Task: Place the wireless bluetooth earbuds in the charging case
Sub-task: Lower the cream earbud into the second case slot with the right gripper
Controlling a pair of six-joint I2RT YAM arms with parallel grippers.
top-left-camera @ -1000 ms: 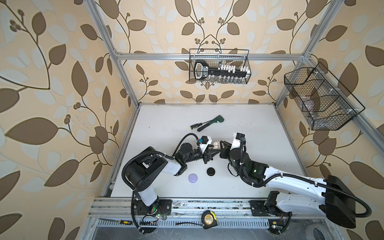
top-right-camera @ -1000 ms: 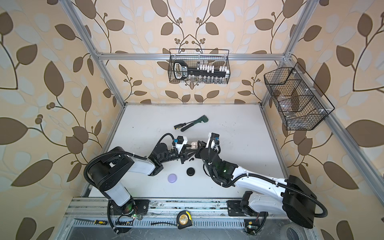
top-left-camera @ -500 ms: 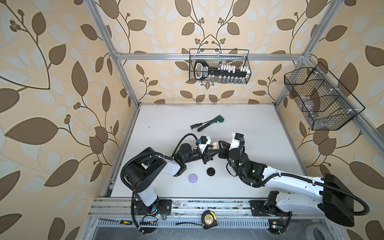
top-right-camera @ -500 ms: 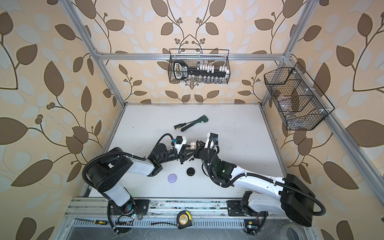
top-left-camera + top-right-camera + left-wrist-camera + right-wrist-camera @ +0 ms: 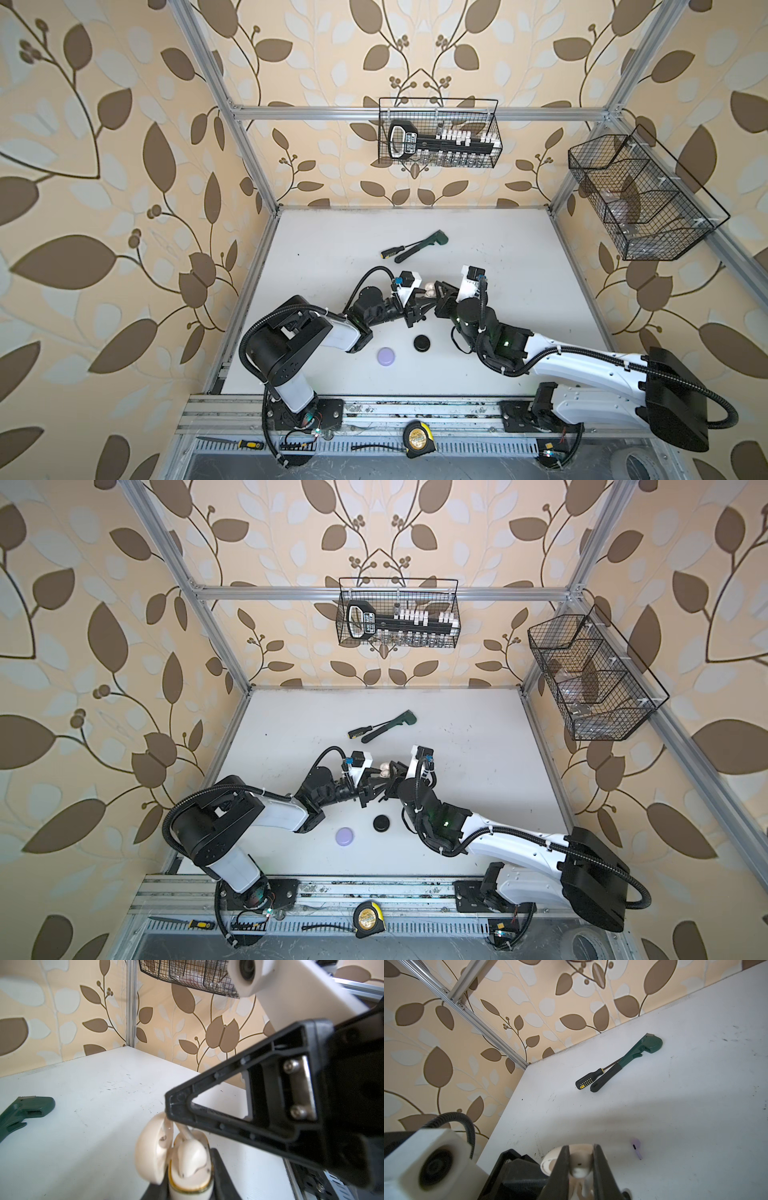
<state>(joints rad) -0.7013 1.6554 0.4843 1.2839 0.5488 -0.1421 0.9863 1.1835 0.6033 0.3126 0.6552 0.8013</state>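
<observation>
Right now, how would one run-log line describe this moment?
left hand: shut on open cream plastic charging case | right hand: shut on cream plastic earbud, set in case | lilac earbud: loose on white table

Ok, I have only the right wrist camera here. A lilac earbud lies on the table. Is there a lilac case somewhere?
Observer: Yes. In both top views a round lilac case lies on the table, between the left arm and the table's front edge.
Operator: Is any other case there?
Observer: A black case lies just right of it, not touching.
Operator: And who holds the cream case?
Observer: The left wrist view shows the cream case clamped in the left gripper, lid open, a cream earbud in it.
</observation>
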